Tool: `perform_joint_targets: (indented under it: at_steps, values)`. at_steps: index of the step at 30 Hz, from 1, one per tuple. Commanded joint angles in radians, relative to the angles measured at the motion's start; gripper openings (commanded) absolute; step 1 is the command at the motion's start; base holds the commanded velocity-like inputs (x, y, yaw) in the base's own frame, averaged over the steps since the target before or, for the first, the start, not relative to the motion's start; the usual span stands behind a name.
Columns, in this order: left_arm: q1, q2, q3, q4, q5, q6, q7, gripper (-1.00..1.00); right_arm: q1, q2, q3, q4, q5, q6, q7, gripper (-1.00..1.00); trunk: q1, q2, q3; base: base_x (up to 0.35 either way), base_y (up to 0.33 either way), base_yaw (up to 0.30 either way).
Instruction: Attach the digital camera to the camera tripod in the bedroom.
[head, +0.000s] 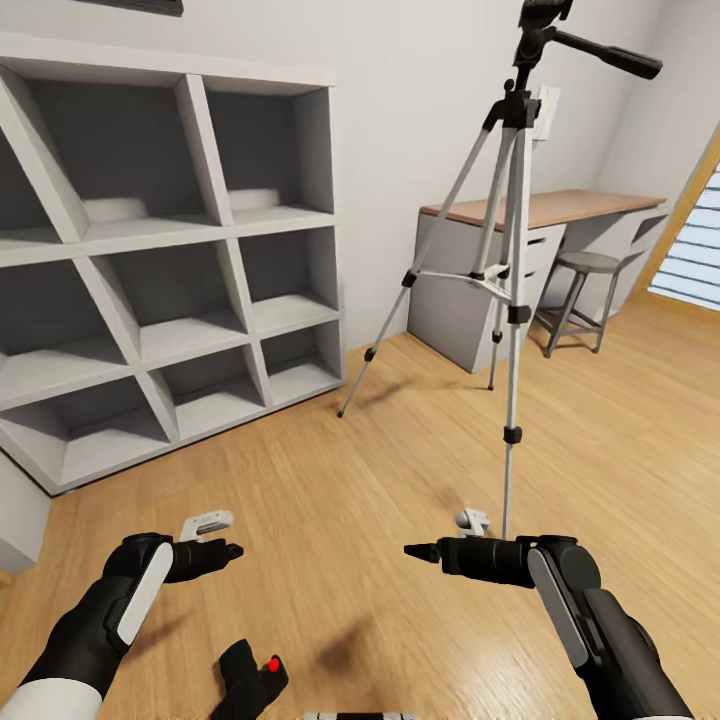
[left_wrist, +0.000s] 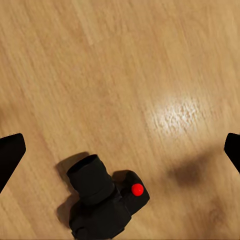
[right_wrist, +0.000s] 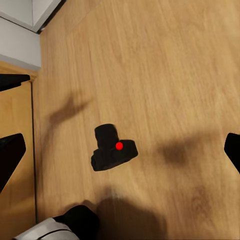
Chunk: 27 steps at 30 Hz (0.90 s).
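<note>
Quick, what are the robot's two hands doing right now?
Left end effector: open, holding nothing.
Right end effector: open, holding nothing.
The digital camera lies on the floor.

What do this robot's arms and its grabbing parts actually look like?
Both arms are bulky matte black tubes, each with a long pale grey rounded panel along the forearm; the left arm's upper segment near the picture's bottom turns white. The left end effector and right end effector are black with short tapered fingers. No cables or lettering show.
</note>
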Motion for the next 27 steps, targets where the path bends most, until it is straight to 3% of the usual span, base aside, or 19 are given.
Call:
perform_joint_targets:
  at_steps: [1,27]
  values:
    - [0.000,0.000,0.001,-0.001,0.003,0.005,0.000,1.00,-0.001,0.000,0.001,-0.001,0.000,0.004,0.002,1.00,0.000,-0.001,-0.005,0.000,0.000,0.000]
    - [0.000,0.000,0.001,-0.001,0.004,0.005,0.000,1.00,-0.001,0.000,0.002,0.001,0.001,0.001,-0.001,1.00,0.012,-0.007,-0.105,0.000,0.000,0.000]
